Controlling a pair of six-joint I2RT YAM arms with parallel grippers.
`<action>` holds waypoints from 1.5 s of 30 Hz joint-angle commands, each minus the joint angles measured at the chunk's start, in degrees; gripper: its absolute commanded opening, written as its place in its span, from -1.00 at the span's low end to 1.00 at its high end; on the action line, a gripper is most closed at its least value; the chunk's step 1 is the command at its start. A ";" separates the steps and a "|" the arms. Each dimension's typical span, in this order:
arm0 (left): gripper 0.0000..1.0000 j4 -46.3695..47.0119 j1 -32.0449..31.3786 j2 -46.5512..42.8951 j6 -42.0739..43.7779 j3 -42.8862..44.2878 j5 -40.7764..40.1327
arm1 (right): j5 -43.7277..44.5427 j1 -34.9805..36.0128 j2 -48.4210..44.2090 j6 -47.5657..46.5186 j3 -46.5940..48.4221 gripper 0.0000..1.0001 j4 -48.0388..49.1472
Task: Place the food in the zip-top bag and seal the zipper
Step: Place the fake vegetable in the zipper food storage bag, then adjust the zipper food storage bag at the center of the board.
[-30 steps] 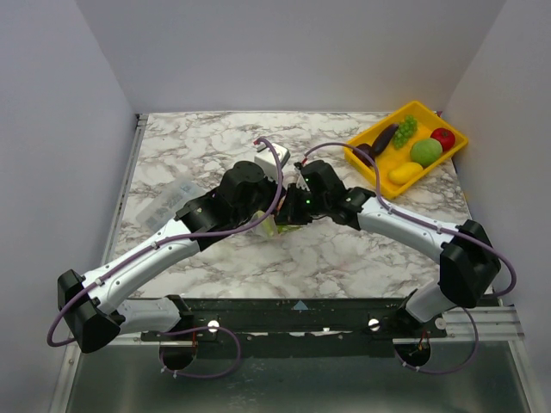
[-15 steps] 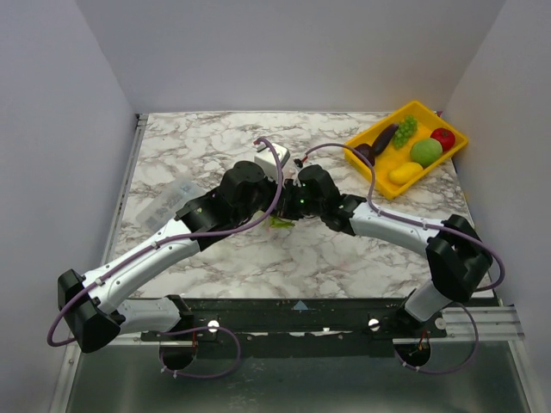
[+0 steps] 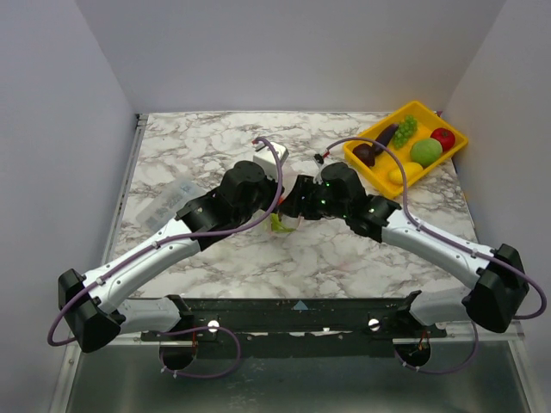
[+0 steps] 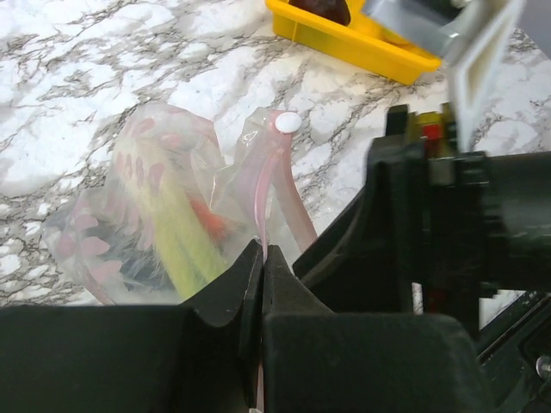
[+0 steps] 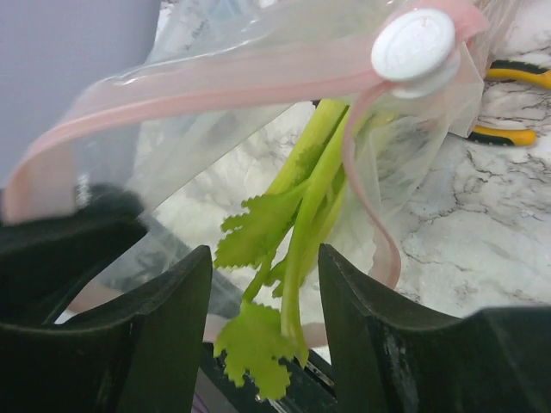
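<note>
Here we are at the middle of the marble worktop (image 3: pixel 215 138), both arms meeting over the zip-top bag (image 4: pixel 155 198). The left gripper (image 4: pixel 263 255) is pressed together, pinching the zipper (image 4: pixel 269 185) right at its pink strip, and the bag hangs slack from that pinch, away from the wrist camera. We can see the white slider (image 5: pixel 414 43) sitting at one end of the strip.

Over to the right gripper (image 5: pixel 265 258): its fingers are spread wide, one on each side of the green leafy stalk (image 5: pixel 303 202). The stalk runs up into the clear plastic, and its frilly leaf end lies between the fingers. Neither finger looks to press on it. From the left wrist we also catch something red (image 4: pixel 212 224) beside the stalk inside the bag, though we cannot tell which piece it is.

The mouth of the bag gapes, the two pink edges apart.

Far right, the yellow tray (image 4: pixel 344 40) holds more food: the eggplant (image 3: pixel 385 138), the red fruit (image 3: pixel 442 136) and the lemon (image 3: pixel 399 173), well apart from the bag. The pliers (image 5: pixel 516 76) lie on the marble behind the bag.
</note>
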 commanded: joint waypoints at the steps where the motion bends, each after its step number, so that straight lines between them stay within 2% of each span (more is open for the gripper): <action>1: -1.00 1.53 -0.36 0.74 0.59 0.61 -2.60 | 4.28 0.15 -3.40 -2.19 -0.54 0.16 -5.45; 6: -1.00 1.80 -0.36 1.56 1.50 -0.02 -5.49 | 4.25 0.17 -5.24 -2.34 0.41 0.21 -6.99; 11: -1.00 -4.51 -0.36 2.73 -0.81 3.83 -3.14 | 4.94 0.10 -8.08 -2.57 0.67 0.24 -8.13; 16: -1.00 -4.97 -0.38 1.24 -0.29 1.19 -2.99 | 6.45 0.09 -10.41 -2.63 -0.42 0.28 -8.05; 23: -1.00 0.06 -0.36 -2.40 3.74 -4.35 -5.07 | 6.58 0.11 -13.00 -2.26 -1.82 0.31 -9.63; 33: -1.00 1.21 -0.36 -2.25 5.06 -4.22 -5.96 | -0.08 0.13 -11.27 -0.66 -1.88 0.31 -6.51; 40: -1.00 1.37 -0.36 -4.40 5.14 -4.50 -5.07 | 8.67 0.16 -11.09 0.56 -2.56 0.26 -11.30; 45: -1.00 1.18 -0.36 -5.18 5.01 -4.48 -4.25 | 6.82 0.16 -9.16 1.58 -6.95 0.19 -5.45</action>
